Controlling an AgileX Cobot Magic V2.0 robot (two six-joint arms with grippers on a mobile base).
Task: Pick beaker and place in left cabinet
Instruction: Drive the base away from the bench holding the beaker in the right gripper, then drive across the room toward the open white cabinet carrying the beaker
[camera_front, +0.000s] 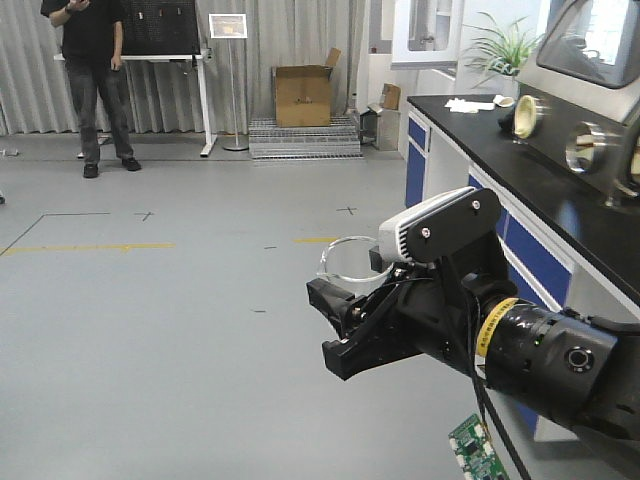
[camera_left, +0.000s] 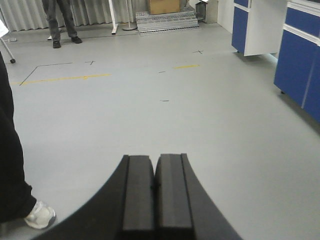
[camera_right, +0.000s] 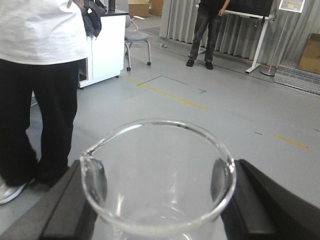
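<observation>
The small clear glass beaker with a pour spout is upright in the air above the grey floor. It is pinched at its sides between the black fingers of the right gripper, out from the front edge of the black-topped table with blue doors. The left gripper hangs over the floor, its black fingers pressed together.

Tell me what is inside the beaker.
The beaker looks empty: only clear glass, with grey floor showing through. Its bottom lies below the picture's edge, so it cannot be checked.
</observation>
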